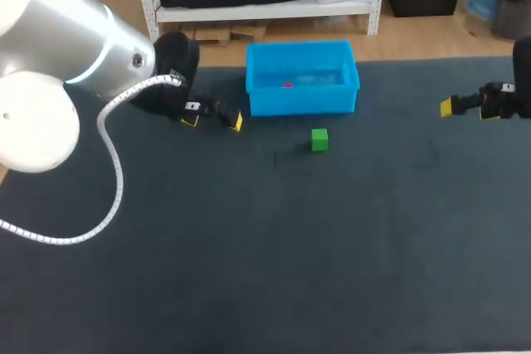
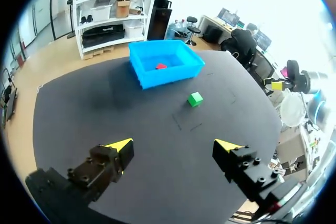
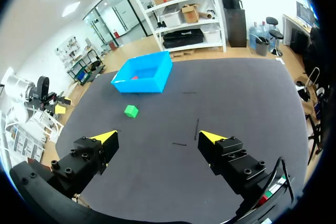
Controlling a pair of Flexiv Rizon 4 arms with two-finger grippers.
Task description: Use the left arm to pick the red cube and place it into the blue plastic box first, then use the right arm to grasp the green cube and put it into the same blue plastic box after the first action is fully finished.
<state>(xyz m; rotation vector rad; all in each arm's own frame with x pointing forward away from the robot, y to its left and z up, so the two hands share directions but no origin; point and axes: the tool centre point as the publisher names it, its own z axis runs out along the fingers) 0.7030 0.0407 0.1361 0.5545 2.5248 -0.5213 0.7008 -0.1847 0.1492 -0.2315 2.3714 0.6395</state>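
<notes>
Rectangular blue plastic box (image 1: 299, 102), smooth-walled: contains the small red cube (image 1: 288, 84). Small green cube (image 1: 319, 139): on the dark matte table (image 1: 265, 271), near the box. Left gripper (image 1: 214, 120): fingers wide apart, empty, beside the box. Right gripper (image 3: 157, 137): fingers wide apart, empty, well apart from the box.

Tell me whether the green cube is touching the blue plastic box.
Apart. The head view shows bare table between the green cube and the blue plastic box's front wall.

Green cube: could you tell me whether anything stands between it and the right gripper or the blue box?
Nothing visible: only table surface separates the green cube from the open right gripper and from the blue box.
</notes>
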